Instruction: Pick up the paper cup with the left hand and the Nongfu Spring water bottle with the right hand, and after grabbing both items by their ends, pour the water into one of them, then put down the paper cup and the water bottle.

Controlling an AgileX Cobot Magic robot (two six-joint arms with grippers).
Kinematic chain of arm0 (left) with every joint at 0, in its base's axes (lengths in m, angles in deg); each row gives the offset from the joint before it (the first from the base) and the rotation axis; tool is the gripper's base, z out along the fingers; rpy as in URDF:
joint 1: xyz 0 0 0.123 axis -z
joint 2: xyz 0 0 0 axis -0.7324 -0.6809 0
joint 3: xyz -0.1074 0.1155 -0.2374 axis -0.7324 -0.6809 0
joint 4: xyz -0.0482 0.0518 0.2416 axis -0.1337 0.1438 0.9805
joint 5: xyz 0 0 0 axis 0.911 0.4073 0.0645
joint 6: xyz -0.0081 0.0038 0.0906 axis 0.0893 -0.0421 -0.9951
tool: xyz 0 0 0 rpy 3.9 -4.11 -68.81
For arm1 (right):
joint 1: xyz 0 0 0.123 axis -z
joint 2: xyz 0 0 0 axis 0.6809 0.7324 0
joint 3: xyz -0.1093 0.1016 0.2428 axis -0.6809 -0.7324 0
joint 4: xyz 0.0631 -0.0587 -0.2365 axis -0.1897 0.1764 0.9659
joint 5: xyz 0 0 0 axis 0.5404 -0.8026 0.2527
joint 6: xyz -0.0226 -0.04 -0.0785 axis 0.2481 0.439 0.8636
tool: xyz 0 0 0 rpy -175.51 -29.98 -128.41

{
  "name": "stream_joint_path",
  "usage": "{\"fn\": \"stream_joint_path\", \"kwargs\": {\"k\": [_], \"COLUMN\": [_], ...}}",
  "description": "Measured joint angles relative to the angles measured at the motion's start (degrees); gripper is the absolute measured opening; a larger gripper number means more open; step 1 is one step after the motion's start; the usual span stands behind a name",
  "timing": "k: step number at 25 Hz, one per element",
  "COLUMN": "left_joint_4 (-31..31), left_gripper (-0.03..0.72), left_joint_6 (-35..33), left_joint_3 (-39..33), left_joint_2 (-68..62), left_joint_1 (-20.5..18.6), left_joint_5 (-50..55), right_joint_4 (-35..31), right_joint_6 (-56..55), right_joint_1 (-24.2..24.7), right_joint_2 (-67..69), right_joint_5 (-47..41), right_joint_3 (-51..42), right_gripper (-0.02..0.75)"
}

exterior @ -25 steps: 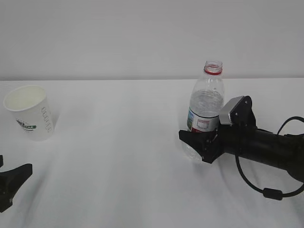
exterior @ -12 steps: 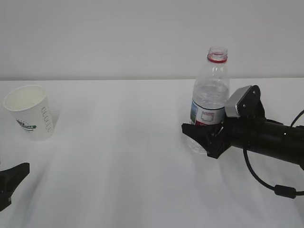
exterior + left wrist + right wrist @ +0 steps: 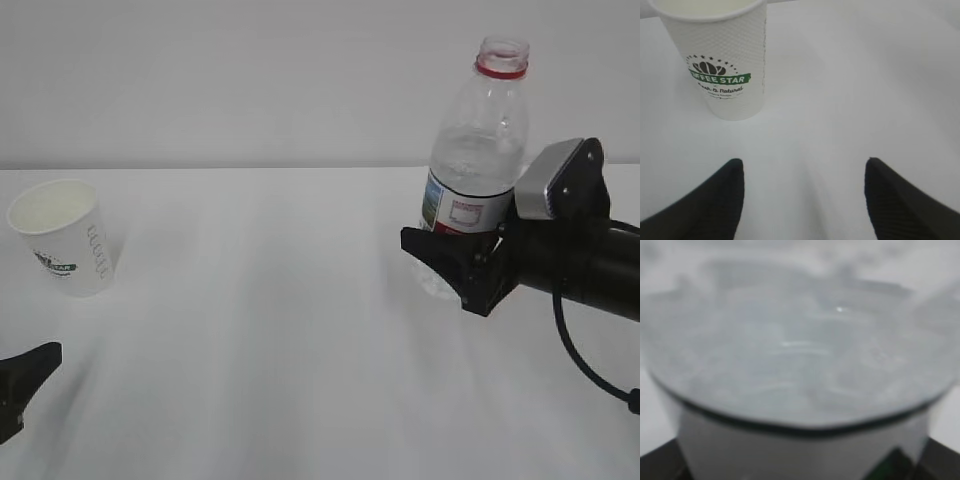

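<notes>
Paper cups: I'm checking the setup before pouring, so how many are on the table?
1. The paper cup stands upright at the table's far left, ahead of the left hand; none seem hidden.

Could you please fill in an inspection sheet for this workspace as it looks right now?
Surface: white table, bare between the two arms.
Job's things: paper cup upright at far left, untouched; Nongfu Spring water bottle uncapped, held clear of the table, tilted slightly.
Clutter: nothing seen.
Grippers: right hand closed around the bottle's lower part; left hand open, short of the cup.
Cables: black cable hanging under the right arm.
Surroundings: plain white wall.
</notes>
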Motion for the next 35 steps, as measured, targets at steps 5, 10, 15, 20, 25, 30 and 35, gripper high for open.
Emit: {"fn": "stream_joint_path", "kwargs": {"k": [5,10,15,20,25,30,35], "left_joint_4": [-2.66,-8.11,-7.35,-5.11,-4.73,-4.61,-4.50], "left_gripper": [0.547,0.547,0.584,0.678,0.690,0.690,0.690], "left_joint_6": [-0.04,-0.04,-2.92,-3.92,-4.12,-3.63,-1.96], "left_joint_3": [0.00,0.00,0.75,3.56,6.15,8.43,12.05], "left_joint_2": [0.00,0.00,0.00,-0.13,-2.50,-6.84,-10.97], "left_joint_1": [0.00,0.00,0.00,0.00,0.00,0.00,0.00], "left_joint_5": [0.00,0.00,0.00,0.00,-0.04,-0.04,-0.13], "right_joint_4": [0.00,0.20,0.43,0.51,0.65,0.69,0.69], "right_joint_6": [0.00,-0.46,-2.13,-2.62,-3.01,-3.27,-3.36], "right_joint_1": [0.00,0.00,0.00,0.00,0.00,0.00,0.00], "right_joint_2": [-7.61,-12.37,-12.91,-12.91,-12.99,-12.99,-12.99], "right_joint_5": [-4.04,-4.73,-5.15,-5.60,-5.71,-5.81,-5.81], "right_joint_3": [-2.37,-3.74,-4.05,-4.14,-4.14,-4.14,-4.14], "right_gripper": [0.533,0.533,0.533,0.533,0.533,0.533,0.533]}}
